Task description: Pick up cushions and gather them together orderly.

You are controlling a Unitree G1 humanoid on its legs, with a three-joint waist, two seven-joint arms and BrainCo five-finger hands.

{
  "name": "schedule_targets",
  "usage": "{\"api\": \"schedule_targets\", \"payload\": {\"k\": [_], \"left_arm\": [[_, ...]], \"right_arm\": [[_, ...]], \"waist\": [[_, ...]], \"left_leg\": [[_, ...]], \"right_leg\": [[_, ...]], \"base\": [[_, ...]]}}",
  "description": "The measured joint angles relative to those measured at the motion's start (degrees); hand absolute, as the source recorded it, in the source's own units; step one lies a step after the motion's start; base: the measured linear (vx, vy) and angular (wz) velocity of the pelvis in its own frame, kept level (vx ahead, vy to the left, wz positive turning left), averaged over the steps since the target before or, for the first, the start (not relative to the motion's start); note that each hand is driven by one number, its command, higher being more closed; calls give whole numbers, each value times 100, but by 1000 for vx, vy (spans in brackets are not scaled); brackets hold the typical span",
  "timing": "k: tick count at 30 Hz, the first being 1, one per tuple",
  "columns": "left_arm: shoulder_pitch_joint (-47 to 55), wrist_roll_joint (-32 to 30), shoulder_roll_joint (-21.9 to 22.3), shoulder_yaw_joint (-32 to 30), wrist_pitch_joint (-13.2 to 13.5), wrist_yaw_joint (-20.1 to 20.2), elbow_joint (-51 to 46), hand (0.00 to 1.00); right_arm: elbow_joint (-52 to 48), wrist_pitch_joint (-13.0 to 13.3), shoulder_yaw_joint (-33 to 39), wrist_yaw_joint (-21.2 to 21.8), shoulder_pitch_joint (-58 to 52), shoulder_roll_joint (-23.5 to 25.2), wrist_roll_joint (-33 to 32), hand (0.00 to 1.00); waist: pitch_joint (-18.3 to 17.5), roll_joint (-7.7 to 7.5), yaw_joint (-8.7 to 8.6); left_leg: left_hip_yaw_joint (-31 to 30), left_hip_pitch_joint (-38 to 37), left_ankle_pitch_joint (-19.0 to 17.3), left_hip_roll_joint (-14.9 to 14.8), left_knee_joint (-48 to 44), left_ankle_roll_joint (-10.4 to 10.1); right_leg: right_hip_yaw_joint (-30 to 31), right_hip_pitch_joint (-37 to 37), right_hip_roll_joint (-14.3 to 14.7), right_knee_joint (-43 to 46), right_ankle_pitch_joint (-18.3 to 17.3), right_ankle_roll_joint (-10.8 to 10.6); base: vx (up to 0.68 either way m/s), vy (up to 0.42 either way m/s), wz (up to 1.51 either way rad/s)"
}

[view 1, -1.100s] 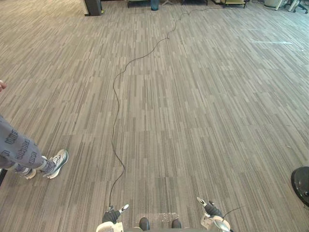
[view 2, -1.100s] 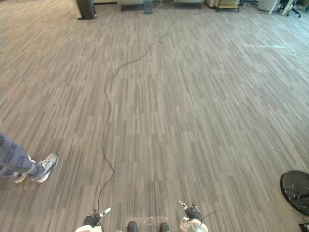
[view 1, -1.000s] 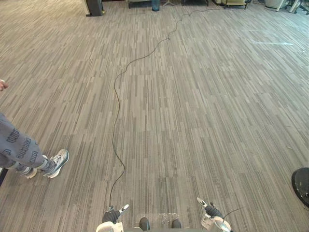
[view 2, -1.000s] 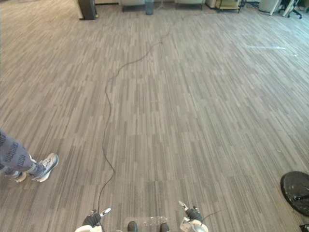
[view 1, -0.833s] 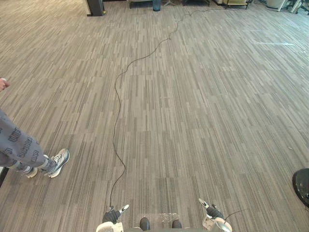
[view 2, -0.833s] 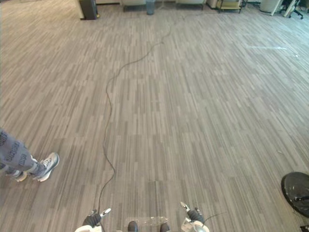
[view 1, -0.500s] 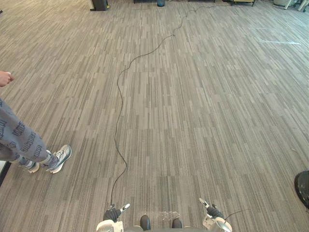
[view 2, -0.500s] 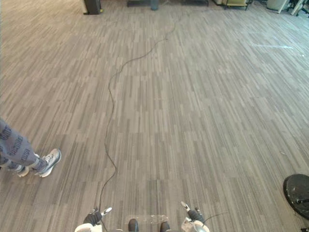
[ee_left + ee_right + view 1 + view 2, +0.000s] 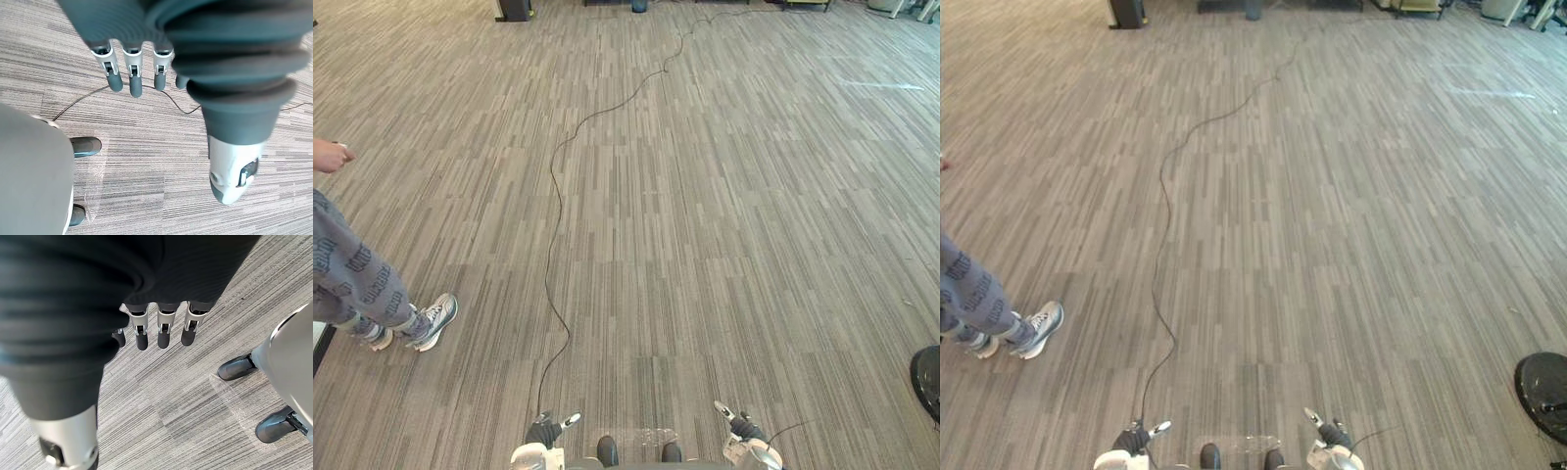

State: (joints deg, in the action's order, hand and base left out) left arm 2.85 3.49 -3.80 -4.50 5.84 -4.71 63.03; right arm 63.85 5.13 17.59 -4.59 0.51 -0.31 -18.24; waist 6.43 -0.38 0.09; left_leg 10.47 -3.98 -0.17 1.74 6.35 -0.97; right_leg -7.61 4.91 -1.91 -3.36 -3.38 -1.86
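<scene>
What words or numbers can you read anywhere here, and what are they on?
On the person's trousers: a repeated dark print, too small and blurred to read.
On the person's shoes: no mark that can be read.
On the floor, the left hand and the right hand: no words, numbers or signs.

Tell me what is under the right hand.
Grey striped carpet lies below the right hand, whose straight fingers hold nothing. Its dark cover hides the carpet behind it.
</scene>
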Motion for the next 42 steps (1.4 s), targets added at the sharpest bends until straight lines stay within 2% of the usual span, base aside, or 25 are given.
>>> {"api": "schedule_targets", "payload": {"k": [7, 9, 11, 12, 13, 15, 18, 21, 22, 23, 24, 26, 27, 28, 29, 31, 32, 33, 35, 36, 38, 39, 40, 41, 42], "left_arm": [[-15, 61, 24, -208, -2, 11, -62, 0], [-27, 129, 39, -536, -4, 34, -197, 0], [-34, 164, 169, -881, -12, 36, -364, 0], [-27, 287, 236, -1065, -9, 35, -540, 0], [-25, 299, 244, -1084, -7, 34, -558, 0], [-24, 469, 294, -1251, 5, 24, -733, 0], [20, 616, 342, -1241, 12, 4, -811, 0], [15, 713, 417, -1239, 88, -15, -892, 0], [24, 765, 419, -1249, 127, -19, -887, 0], [31, 783, 351, -1257, 124, -15, -871, 0], [32, 781, 336, -1260, 121, -17, -863, 0], [29, 780, 240, -1241, 118, -12, -789, 0], [-2, 779, 182, -1184, 108, -11, -750, 0], [-5, 776, 129, -1079, 82, -5, -694, 0], [-10, 747, 98, -991, 67, -6, -647, 0], [-43, 658, 129, -928, 10, -9, -648, 0], [-85, 645, 168, -921, -4, -9, -648, 0], [-100, 618, 219, -917, -3, -7, -645, 0], [-191, 609, 332, -904, -4, -5, -631, 0], [-252, 609, 395, -850, -4, -9, -610, 0], [-367, 584, 469, -751, -4, -8, -551, 0], [-390, 549, 465, -696, 1, -4, -517, 0], [-386, 545, 469, -702, -1, -6, -500, 0], [-395, 523, 549, -769, -5, -6, -452, 0], [-383, 482, 658, -828, 0, -5, -419, 0]], "right_arm": [[-66, 5, 27, 10, 13, -5, -44, 0], [-269, 11, 52, 15, -21, 56, -73, 0], [-465, 6, 201, 16, -95, 61, -109, 0], [-511, 5, 204, -2, -170, 78, -207, 0], [-521, 4, 204, -3, -179, 78, -207, 0], [-682, 0, 195, -42, -240, 81, -211, 0], [-684, -5, 139, -59, -210, 57, -211, 0], [-683, -8, 72, -75, -111, 44, -203, 0], [-677, -12, 7, -83, -118, 41, -198, 0], [-650, -30, 14, -80, -155, 129, -178, 0], [-672, -34, 19, -72, -156, 202, -152, 0], [-636, -60, 30, -48, -162, 350, -9, 0], [-643, -58, 30, -36, -159, 360, 34, 0], [-655, -55, 22, -25, -159, 361, 36, 0], [-686, -50, 13, -4, -156, 352, 44, 0], [-800, -42, -25, 23, -152, 309, 112, 0], [-887, -43, -24, 22, -163, 301, 202, 0], [-942, -14, -22, 25, -150, 301, 240, 0], [-1103, 11, 20, 24, -141, 285, 240, 0], [-1141, 21, 38, 20, -102, 243, 234, 0], [-1107, 8, 37, 10, -44, 126, 213, 0], [-1009, 7, 34, -2, -106, 96, 206, 0], [-985, -4, 35, -1, -121, 77, 206, 0], [-897, -14, 29, 2, -105, -18, 219, 0], [-885, -36, 46, 2, -95, -136, 236, 0]], "waist": [[127, -1, 5], [274, -69, 12], [373, 39, 20], [397, 59, 33], [400, 64, 38], [508, 53, 66], [513, 77, 108], [494, 91, 287], [481, 43, 357], [385, -71, 348], [356, -109, 346], [292, -257, 346], [286, -312, 333], [275, -341, 315], [271, -347, 300], [314, -279, 282], [325, -258, 270], [336, -226, 233], [348, -205, 90], [369, -172, 8], [420, -88, -30], [425, -123, -60], [430, -135, -72], [455, -16, -118], [459, 198, -96]], "left_leg": [[165, 85, -189, -76, -153, -35], [235, 552, -711, -222, -1275, -53], [418, 1192, -1307, -602, -2872, -57], [629, 1756, -1345, -958, -4303, -57], [651, 1811, -1332, -998, -4412, -62], [881, 2223, -1469, -1384, -5301, -26], [1181, 2455, -1494, -1494, -4373, -80], [1247, 2732, -706, -1275, -2762, -247], [1253, 2692, -205, -1189, -2712, -171], [1321, 2698, -472, -1013, -2867, 102], [1361, 2696, -620, -980, -2962, 224], [1442, 2441, -1000, -860, -3139, 306], [1455, 2203, -1186, -793, -3128, 302], [1443, 1911, -1375, -743, -3106, 295], [1428, 1609, -1545, -728, -3091, 284], [1425, 931, -1720, -715, -2819, 236], [1425, 572, -1755, -714, -2584, 188], [1411, 180, -1768, -718, -2280, 158], [1371, -258, -1821, -765, -1949, 58], [1336, -484, -1885, -823, -1841, -54], [1335, -904, -1888, -931, -1547, -60], [1149, -1222, -1886, -901, -1397, -64], [1076, -1325, -1885, -896, -1386, -66], [937, -1512, -1844, -1026, -1396, -130], [895, -1551, -1625, -1224, -1546, -477]], "right_leg": [[105, -153, 43, 184, -90, 50], [156, -289, 24, 510, -268, 98], [115, -288, 159, 755, -456, 156], [41, -250, 212, 927, -649, 224], [40, -227, 213, 939, -671, 242], [1, 2, 216, 994, -913, 374], [76, 156, -24, 1004, -1126, 233], [269, 182, -380, 877, -1313, -47], [324, 253, -528, 795, -1389, -99], [344, 308, -721, 883, -1365, -5], [369, 226, -779, 1093, -1280, 50], [445, -118, -978, 2279, -1070, -256], [558, -440, -1064, 3223, -861, -530], [703, -840, -1113, 4323, -376, -824], [817, -1202, -1100, 5349, -167, -984], [601, -1799, -1109, 6594, -246, -784], [403, -2087, -1094, 6858, -376, -578], [122, -2432, -1063, 6865, -550, -420], [-317, -2919, -1019, 6282, -772, -348], [-561, -3212, -996, 5598, -820, -263], [-911, -3383, -835, 3736, -543, -48], [-815, -3331, -676, 2344, 68, 18], [-723, -3317, -650, 2313, 420, 118], [-620, -3307, -539, 2663, 687, 393], [-747, -3323, -488, 3075, 270, 436]], "base": [[10, -3, -9], [48, -53, -11], [41, -64, 5], [33, -17, 17], [55, 4, 23], [117, 42, 14], [228, 104, 0], [411, 276, -34], [597, 370, -38], [548, 297, -23], [674, 351, -7], [525, 274, -2], [566, 267, 5], [546, 232, 7], [529, 152, 7], [469, 69, -3], [516, 47, -4], [622, 22, 10], [623, -76, 25], [537, -139, 26], [673, -238, 37], [801, -310, 45], [700, -274, 47], [425, -162, 16], [669, -292, 11]]}}
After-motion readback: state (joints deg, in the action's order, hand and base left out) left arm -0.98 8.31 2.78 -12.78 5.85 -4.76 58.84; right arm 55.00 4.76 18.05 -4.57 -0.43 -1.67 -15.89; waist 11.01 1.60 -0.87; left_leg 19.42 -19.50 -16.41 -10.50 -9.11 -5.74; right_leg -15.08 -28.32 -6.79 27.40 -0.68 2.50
